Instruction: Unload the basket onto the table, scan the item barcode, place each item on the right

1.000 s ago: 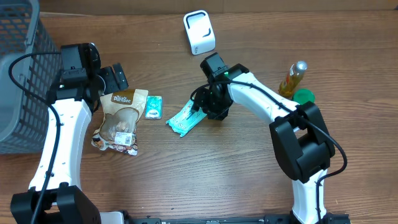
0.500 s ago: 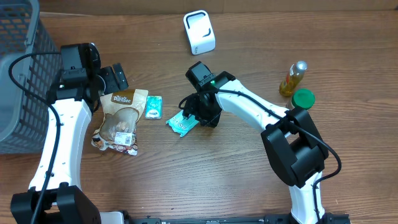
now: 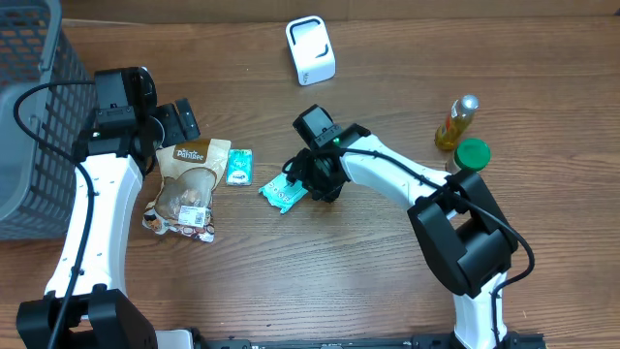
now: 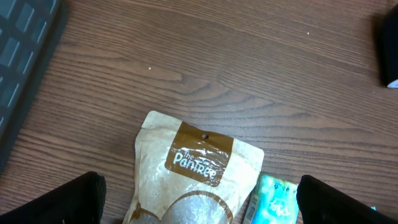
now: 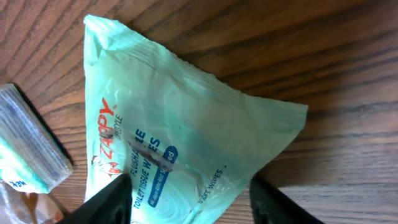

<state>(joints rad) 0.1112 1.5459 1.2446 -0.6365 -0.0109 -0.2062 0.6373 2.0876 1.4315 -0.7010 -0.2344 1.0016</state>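
While the right arm point(image 3: 397, 174) is being held bent low at mid-table, the right claw point(image 5: 196, 196) is being held astride the green wipes packet point(image 5: 180, 118) lying there; whether it is gripped cannot be told. The left claw point(image 4: 202, 196) is being held wide open above the brown pouch point(image 4: 193, 168).

Even, soft overhead light, faint shadows; packet point(image 5: 186, 124) slightly glossy, right fingertips point(image 5: 111, 202) blurred.

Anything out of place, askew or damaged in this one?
The green wipes pack lies askew and crumpled, its film puckered between the fingertips of the right gripper. The brown pouch lies slightly tilted too. Nothing looks spilled or torn.
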